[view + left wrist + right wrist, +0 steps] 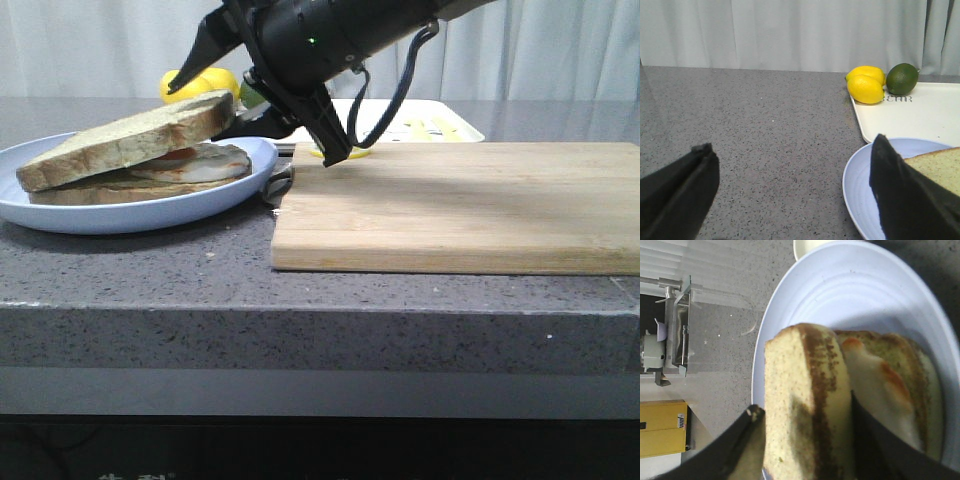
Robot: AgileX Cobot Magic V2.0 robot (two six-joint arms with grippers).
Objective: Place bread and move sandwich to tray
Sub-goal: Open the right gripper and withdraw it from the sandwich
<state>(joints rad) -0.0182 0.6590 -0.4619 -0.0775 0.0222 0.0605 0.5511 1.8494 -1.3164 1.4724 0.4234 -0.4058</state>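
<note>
From the front, we see the right gripper [222, 100] opening around the thick greenish-tan bread slice [125, 137], long axis left-right, its right end tilted up over the egg-topped slice on the pale blue round plate [130, 210]; left so, it may stay askew. The left wrist view shows the left gripper [790, 192] spread beside the plate, the white rectangular tray [920, 117] beyond. The right wrist view confirms the open fingers.

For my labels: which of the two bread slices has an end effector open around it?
The plain upper slice, tilted, with the right end effector open around it; the egg-topped slice lies flat.

The tray [920, 117] bears dark printed letters reading roughly "EAR".
</note>
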